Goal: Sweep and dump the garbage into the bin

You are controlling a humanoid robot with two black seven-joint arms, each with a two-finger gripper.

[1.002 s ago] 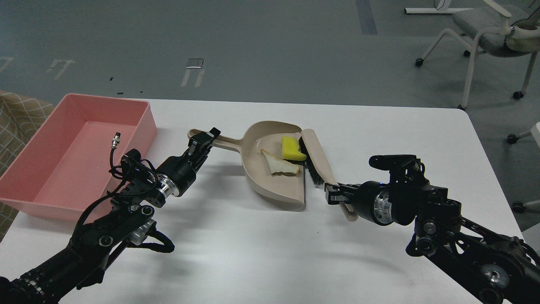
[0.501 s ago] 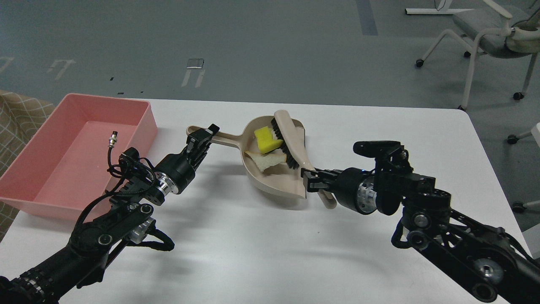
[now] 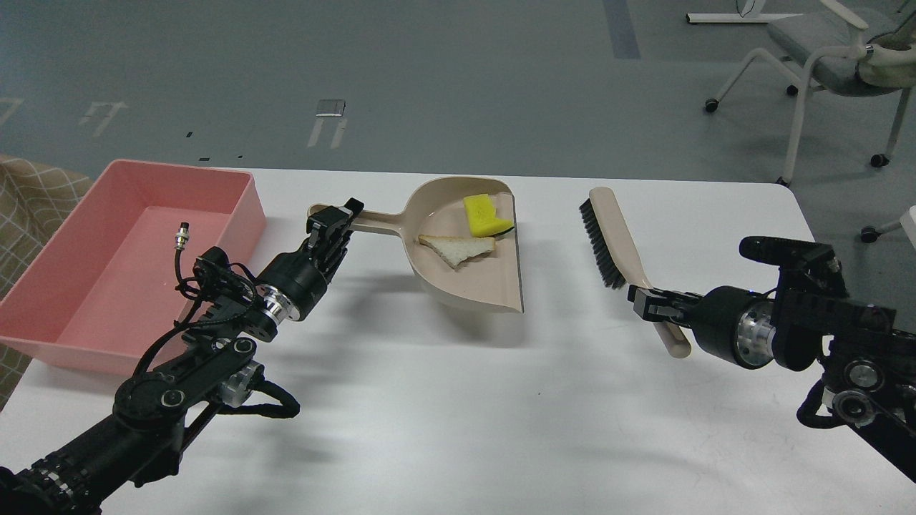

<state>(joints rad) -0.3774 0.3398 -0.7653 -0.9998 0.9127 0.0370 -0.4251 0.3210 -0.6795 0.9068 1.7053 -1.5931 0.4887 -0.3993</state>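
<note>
The beige dustpan [image 3: 476, 275] is lifted a little above the white table, casting a shadow below it. In it lie the white bread slice [image 3: 456, 248] and the yellow sponge chunk [image 3: 481, 213]. My left gripper [image 3: 330, 223] is shut on the dustpan's long handle [image 3: 372, 224]. My right gripper [image 3: 650, 303] is shut on the handle of a beige brush with black bristles [image 3: 610, 236], held to the right of the dustpan and apart from it. The pink bin [image 3: 57, 286] stands at the table's left edge, left of my left arm.
The white table [image 3: 458, 415] spans the view. A tan patterned cloth [image 3: 28, 197] lies left of the bin. A wheeled chair [image 3: 830, 64] stands on the grey floor at the back right.
My right gripper has pulled the brush out of the dustpan and away to the right. My left gripper has raised the dustpan slightly, and the two scraps have shifted inside it.
</note>
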